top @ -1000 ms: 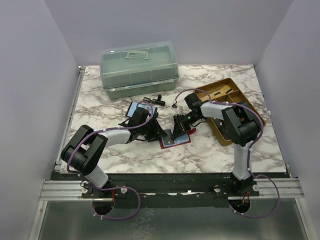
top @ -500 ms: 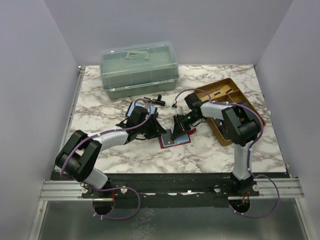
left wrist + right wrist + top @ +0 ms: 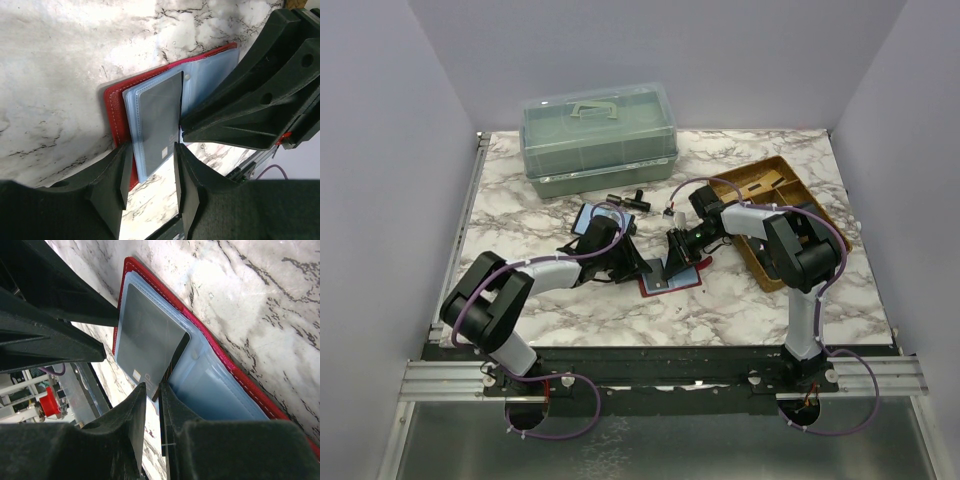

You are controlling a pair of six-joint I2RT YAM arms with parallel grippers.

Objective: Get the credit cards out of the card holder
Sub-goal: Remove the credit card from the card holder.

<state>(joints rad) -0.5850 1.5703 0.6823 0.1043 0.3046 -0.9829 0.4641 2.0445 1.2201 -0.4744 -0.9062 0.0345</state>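
The red card holder (image 3: pixel 675 283) lies open on the marble table (image 3: pixel 740 310), the right gripper (image 3: pixel 154 395) pinching a grey card (image 3: pixel 147 335) by its edge, the left gripper (image 3: pixel 150 167) spread astride that card's end.

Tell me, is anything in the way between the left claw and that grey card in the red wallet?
Nothing visible. The left gripper is open, with a finger on either side of the end of the grey card, which lies in the open red wallet. The right gripper pinches the card's side edge, beside that path, not across it.
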